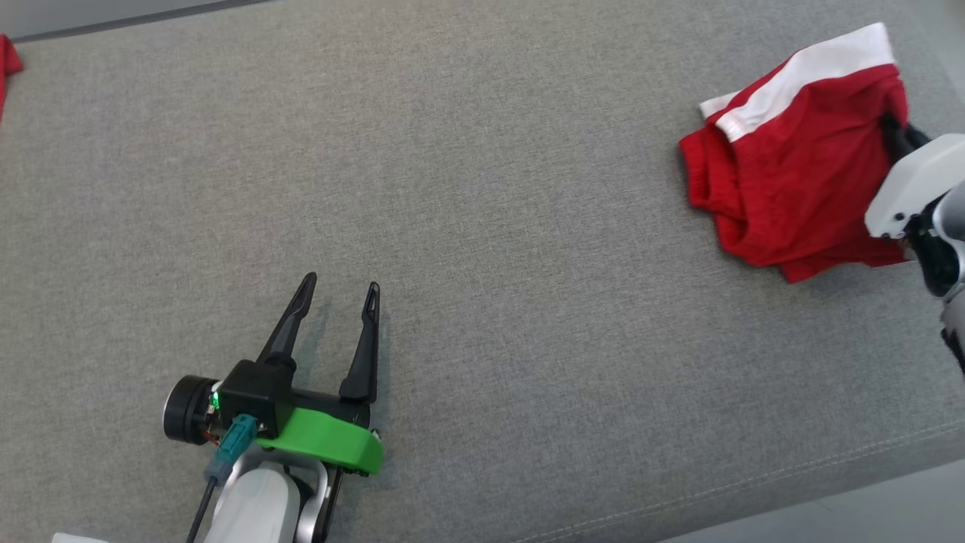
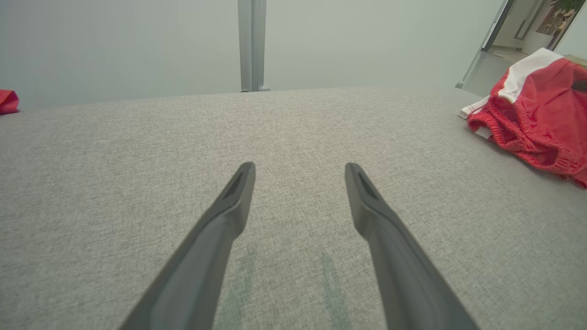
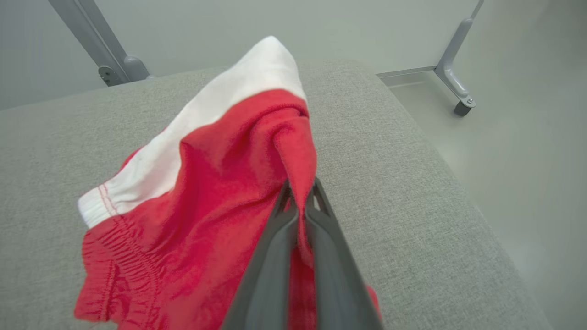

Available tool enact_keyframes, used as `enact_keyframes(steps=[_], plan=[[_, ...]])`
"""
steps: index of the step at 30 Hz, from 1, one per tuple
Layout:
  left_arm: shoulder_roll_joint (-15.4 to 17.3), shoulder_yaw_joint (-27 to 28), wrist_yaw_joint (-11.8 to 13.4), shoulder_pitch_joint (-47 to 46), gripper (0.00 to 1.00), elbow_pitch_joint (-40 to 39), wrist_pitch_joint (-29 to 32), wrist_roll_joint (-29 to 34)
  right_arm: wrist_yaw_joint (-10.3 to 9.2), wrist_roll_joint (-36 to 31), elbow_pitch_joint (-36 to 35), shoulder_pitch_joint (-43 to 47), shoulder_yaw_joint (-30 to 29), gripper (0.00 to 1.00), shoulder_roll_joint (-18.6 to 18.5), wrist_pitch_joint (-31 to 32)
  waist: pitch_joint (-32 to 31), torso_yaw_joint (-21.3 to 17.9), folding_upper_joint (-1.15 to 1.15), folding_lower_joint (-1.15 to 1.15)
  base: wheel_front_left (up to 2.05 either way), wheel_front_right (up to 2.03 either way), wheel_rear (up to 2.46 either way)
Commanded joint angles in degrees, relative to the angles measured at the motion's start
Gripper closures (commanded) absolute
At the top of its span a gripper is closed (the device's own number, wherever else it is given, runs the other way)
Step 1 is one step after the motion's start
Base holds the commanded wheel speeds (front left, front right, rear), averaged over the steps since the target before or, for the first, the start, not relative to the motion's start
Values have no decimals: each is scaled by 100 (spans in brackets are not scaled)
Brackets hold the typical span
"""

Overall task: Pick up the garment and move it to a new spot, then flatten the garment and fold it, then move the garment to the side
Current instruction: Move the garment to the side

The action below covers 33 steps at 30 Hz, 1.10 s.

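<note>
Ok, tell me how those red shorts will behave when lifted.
Probably floppy: the red shorts drape in folds from the right gripper. Likely light: a thin pinch tents them up. May bunch and drag on the grey cushion.

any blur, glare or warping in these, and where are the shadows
Head view: soft even light, no glare, only a faint shadow beside the left end effector on the cushion. Left wrist view: wide-angle bowing of the cushion's far edge, hazy background. Right wrist view: the right end effector is soft near the lens; the garment weave is sharper.
</note>
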Motion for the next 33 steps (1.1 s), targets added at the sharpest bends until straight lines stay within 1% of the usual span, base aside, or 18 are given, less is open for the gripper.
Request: enact_keyframes(steps=[1, 7, 8, 10, 14, 15, 16, 17, 18, 21, 25, 29, 33], plan=[[42, -22, 35, -115, 0, -74, 19, 32, -10, 22, 103, -149, -129, 100, -155, -98, 156, 166, 0, 0, 0, 0, 0], [54, -122, 58, -136, 0, -291, 79, 73, -10, -118, 538, -380, -468, 100, -653, -254, 363, 437, 0, 0, 0, 0, 0], [54, -122, 58, -136, 0, -291, 79, 73, -10, -118, 538, -380, -468, 100, -653, -254, 363, 437, 0, 0, 0, 0, 0], [76, -139, 64, -120, 0, -355, 106, 74, -10, -247, 698, -435, -532, 100, -792, -309, 420, 502, 0, 0, 0, 0, 0], [107, -159, 103, -111, 0, -445, 134, 78, -10, -536, 991, -533, -619, 100, -932, -485, 512, 598, 0, 0, 0, 0, 0], [109, -165, 109, -115, 0, -455, 139, 77, -10, -628, 1083, -554, -646, 92, -954, -564, 526, 613, 0, 0, 0, 0, 0], [107, -173, 104, -115, 0, -461, 142, 71, -10, -739, 1173, -570, -683, 64, -965, -667, 534, 625, 0, 0, 0, 0, 0], [101, -179, 108, -114, 0, -465, 143, 57, -10, -860, 1277, -589, -716, 30, -965, -772, 540, 634, 0, 0, 0, 0, 0], [96, -185, 107, -112, 0, -468, 142, 47, -10, -968, 1362, -606, -746, 0, -957, -884, 542, 640, 0, 0, 0, 0, 0], [82, -203, 127, -121, 0, -454, 138, 13, -10, -1271, 1550, -682, -815, 0, -911, -1192, 533, 632, 0, 0, 0, 0, 0], [64, -228, 132, -145, 0, -414, 106, -16, -10, -1501, 1673, -755, -884, 0, -739, -1392, 457, 578, 0, 0, 0, 0, 0], [19, -238, 135, -152, 0, -335, 78, -114, -10, -1436, 1610, -725, -965, 0, -493, -1528, 291, 511, 0, 0, 0, 0, 0], [-31, -219, 141, -183, 0, -210, 33, -223, -10, -1401, 1364, -489, -845, 0, -237, -1608, 27, 476, 0, 0, 0, 0, 0]])
